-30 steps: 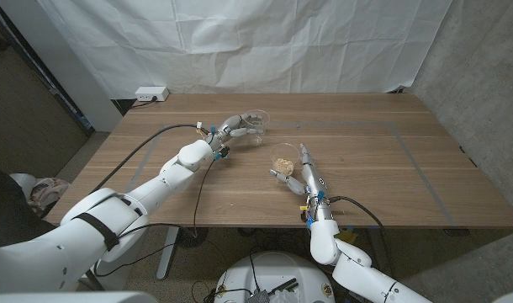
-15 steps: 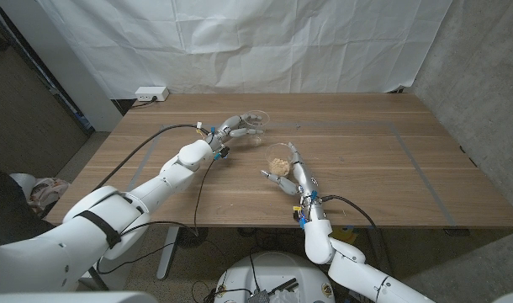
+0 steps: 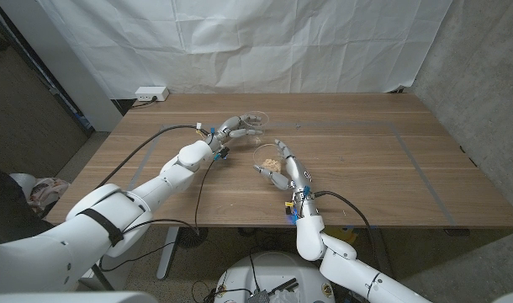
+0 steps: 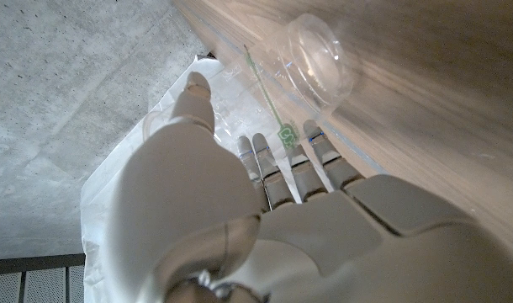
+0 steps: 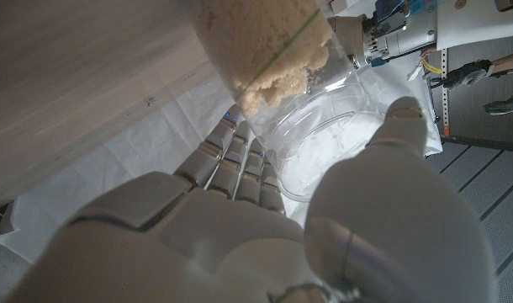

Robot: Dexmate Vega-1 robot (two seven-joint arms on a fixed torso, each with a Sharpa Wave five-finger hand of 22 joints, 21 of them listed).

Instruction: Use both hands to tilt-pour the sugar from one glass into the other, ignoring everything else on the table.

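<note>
In the head view, the wooden worktop [image 3: 366,160] is seen from above. The left hand [image 3: 233,128] is wrapped around an empty clear glass [image 3: 256,123] near the far middle of the worktop, and the glass looks upright. Nearer the front edge, the sugar glass [image 3: 269,162] is held by the right hand [image 3: 279,165], just beside the empty one but apart from it; whether it is lifted off the wood cannot be told here.

In the left wrist view, the palm of the left hand [image 4: 240,219] is shown with its fingers [image 4: 273,172] reaching around the empty glass [image 4: 319,63], whose round base is turned toward the camera and lies against the worktop [image 4: 441,93].

In the right wrist view, the right hand [image 5: 240,219] is closed around the sugar glass [image 5: 315,126]. The pale brown sugar [image 5: 256,50] is seen heaped at one end of the glass, a detail too small in the head view
</note>
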